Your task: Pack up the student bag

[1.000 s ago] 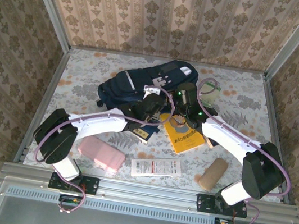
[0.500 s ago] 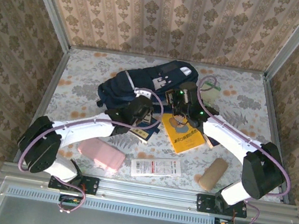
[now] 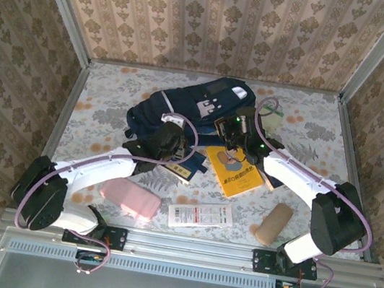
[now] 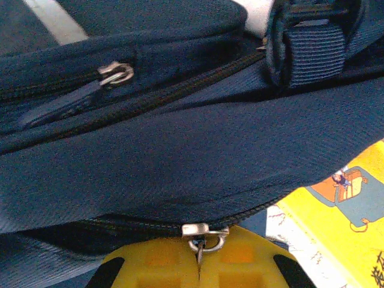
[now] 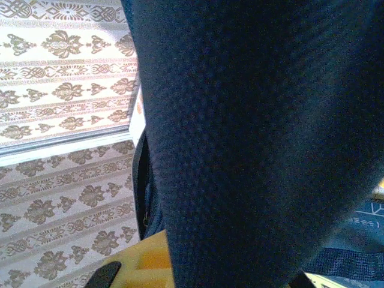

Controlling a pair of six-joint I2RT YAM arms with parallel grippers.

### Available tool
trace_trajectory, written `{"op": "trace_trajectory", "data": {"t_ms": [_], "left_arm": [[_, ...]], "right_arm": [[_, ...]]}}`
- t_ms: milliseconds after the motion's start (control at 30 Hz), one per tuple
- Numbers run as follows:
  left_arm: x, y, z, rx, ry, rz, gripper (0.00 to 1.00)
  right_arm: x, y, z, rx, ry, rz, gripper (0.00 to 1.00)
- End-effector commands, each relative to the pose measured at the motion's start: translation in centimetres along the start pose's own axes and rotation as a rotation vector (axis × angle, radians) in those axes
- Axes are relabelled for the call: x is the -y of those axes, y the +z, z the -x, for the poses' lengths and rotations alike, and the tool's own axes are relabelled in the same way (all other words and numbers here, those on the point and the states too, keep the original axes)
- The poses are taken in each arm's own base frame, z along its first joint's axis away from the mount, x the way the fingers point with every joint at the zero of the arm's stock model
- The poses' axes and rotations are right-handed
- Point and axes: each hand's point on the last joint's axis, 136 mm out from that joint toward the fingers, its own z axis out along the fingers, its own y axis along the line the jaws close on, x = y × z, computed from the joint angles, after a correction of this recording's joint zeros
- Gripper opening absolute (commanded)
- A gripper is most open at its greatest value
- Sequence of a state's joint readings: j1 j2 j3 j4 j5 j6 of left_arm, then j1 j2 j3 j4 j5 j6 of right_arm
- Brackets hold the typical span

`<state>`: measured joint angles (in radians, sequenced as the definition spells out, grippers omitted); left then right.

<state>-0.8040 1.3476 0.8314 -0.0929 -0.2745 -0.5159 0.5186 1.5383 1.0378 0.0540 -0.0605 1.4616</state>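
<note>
Okay, student bag [image 3: 183, 106] lies toward the back of the table [image 3: 310, 133], long axis near-left to far-right. My left gripper [image 4: 200, 267], at its near edge, pinches the zipper pull [image 4: 204, 235]; zip runs along that axis. Right gripper [image 3: 230, 134] clamped too, seemingly on bag fabric

The student bag [image 4: 180, 156] is matt navy cloth, finely ribbed. Its zip pull [image 4: 204, 235], lower centre, is shiny metal. The left hand [image 4: 198, 273] is matt yellow plastic; the book cover [image 4: 336, 222] is smooth paper.
</note>
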Motion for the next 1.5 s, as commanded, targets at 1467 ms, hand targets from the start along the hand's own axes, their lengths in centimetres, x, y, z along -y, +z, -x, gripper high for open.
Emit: {"op": "trace_trajectory", "data": {"t_ms": [1467], "left_arm": [[-8.3,-4.8,-6.3,-0.176,-0.217,0.037,0.00]], "right_arm": [[2.7,2.4,7.2,-0.090,-0.506,-0.230,0.07]]}}
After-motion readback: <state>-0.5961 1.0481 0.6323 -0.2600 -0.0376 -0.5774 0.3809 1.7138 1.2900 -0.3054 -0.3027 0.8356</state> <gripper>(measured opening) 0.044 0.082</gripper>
